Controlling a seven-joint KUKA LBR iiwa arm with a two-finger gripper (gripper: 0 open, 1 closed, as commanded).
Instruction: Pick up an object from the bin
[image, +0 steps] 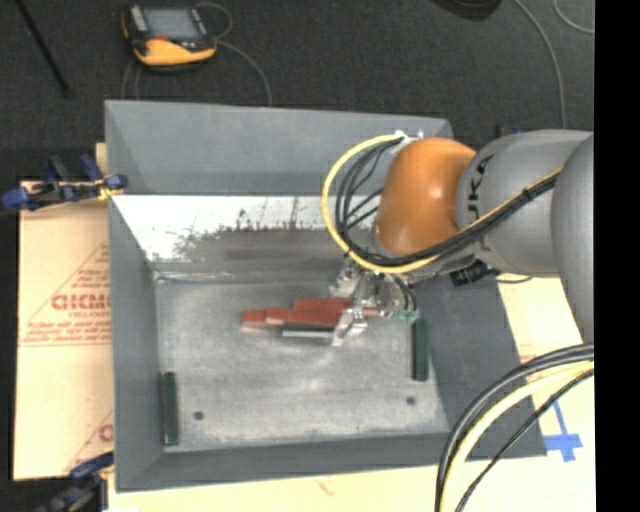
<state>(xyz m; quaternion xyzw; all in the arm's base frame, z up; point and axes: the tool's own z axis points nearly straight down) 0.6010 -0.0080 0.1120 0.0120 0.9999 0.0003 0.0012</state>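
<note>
My gripper (354, 320) is low in the middle of the bin, right of centre, under the arm's orange cover. It sits at the right end of a flat red-brown bar (285, 318) that lies lengthwise on the bin floor. A thin dark grey strip (305, 334) lies along the bar's near side. The bar's right end runs in under the gripper, and whether it is gripped is hidden. A dark green stick (419, 350) lies just to the gripper's right, pointing towards the near wall.
A second dark green stick (170, 408) lies by the left wall near the front corner. The arm and its looped cables cover the bin's right rear part.
</note>
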